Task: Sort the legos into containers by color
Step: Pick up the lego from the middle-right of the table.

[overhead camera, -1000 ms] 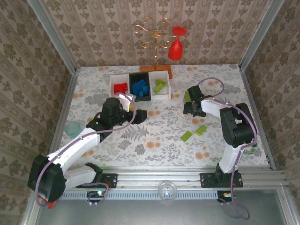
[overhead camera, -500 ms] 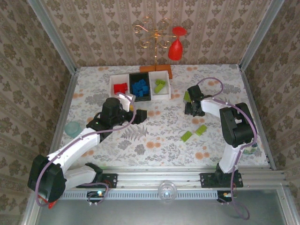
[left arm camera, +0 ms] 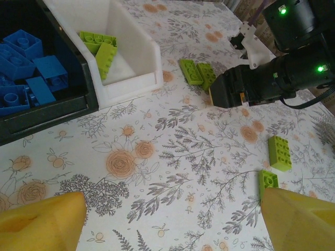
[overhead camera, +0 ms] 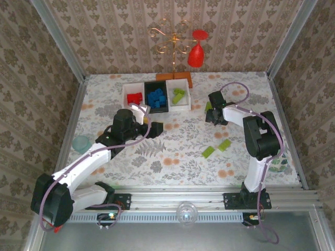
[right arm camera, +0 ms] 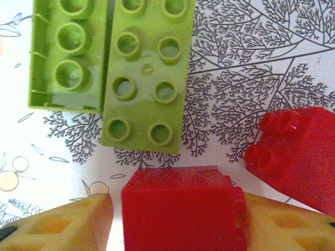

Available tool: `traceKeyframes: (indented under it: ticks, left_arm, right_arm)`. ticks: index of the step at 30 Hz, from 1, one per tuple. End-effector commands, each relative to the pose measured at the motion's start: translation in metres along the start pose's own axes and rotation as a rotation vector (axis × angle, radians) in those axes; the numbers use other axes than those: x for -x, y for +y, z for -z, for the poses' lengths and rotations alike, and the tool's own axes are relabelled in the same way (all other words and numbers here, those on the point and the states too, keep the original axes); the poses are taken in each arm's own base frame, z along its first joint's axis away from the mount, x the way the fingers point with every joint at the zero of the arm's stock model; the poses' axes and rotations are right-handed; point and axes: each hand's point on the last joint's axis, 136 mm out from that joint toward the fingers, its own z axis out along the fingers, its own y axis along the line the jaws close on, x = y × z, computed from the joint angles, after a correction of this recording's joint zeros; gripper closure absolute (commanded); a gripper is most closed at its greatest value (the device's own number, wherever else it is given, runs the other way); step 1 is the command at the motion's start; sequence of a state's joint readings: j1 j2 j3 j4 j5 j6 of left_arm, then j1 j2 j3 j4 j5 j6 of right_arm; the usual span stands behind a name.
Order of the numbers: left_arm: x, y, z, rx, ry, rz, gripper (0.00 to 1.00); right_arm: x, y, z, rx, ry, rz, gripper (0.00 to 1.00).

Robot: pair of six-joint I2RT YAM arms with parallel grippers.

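Pads (right arm camera: 52, 230) of yellow foam on right tool (right arm camera: 175, 225) are closing around blocky red lego (right arm camera: 183, 201).

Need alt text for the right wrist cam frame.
A red brick sits between the right hand's yellow fingers at the bottom edge. A second red brick lies to its right, and two lime green bricks lie side by side above on the floral tablecloth.
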State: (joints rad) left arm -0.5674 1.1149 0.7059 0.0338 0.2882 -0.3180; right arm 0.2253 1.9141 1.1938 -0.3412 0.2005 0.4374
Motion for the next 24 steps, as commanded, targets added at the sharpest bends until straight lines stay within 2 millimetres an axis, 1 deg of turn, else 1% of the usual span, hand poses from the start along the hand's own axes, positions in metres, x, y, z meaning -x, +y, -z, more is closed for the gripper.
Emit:
traceKeyframes:
  ticks: [1, 7, 11, 13, 16, 17, 19, 22, 24]
  left_arm:
    - [-0.003, 0.002, 0.005, 0.001, 0.004, -0.007, 0.12]
    - [-0.003, 0.002, 0.007, 0.002, -0.002, -0.008, 0.12]
    - [-0.002, 0.002, 0.008, 0.004, -0.004, -0.008, 0.12]
    - [-0.002, 0.003, 0.008, 0.005, -0.004, -0.009, 0.12]
    - [-0.003, 0.008, 0.009, 0.031, -0.004, -0.008, 0.12]
    - [-0.004, 0.013, 0.010, 0.051, -0.008, -0.005, 0.12]
    - [-0.003, 0.027, 0.014, 0.105, -0.020, 0.018, 0.12]
    - [-0.001, 0.060, 0.028, 0.213, -0.062, 0.092, 0.12]
    - [0.000, 0.082, 0.042, 0.293, -0.108, 0.147, 0.12]
  right_arm:
    - [0.007, -0.006, -0.005, -0.035, -0.007, -0.020, 0.42]
    - [0.014, -0.005, -0.008, -0.030, 0.004, -0.004, 0.44]
    - [0.016, -0.001, -0.008, 0.001, 0.003, 0.012, 0.50]
    - [0.015, 0.004, -0.003, 0.031, 0.002, 0.023, 0.55]
    - [0.012, 0.023, 0.019, 0.131, -0.027, 0.043, 0.57]
    - [0.010, 0.036, 0.033, 0.187, -0.049, 0.059, 0.57]
    - [0.006, 0.071, 0.062, 0.298, -0.095, 0.095, 0.57]
    - [0.000, 0.141, 0.110, 0.490, -0.170, 0.182, 0.57]
    - [-0.004, 0.192, 0.138, 0.604, -0.223, 0.240, 0.57]
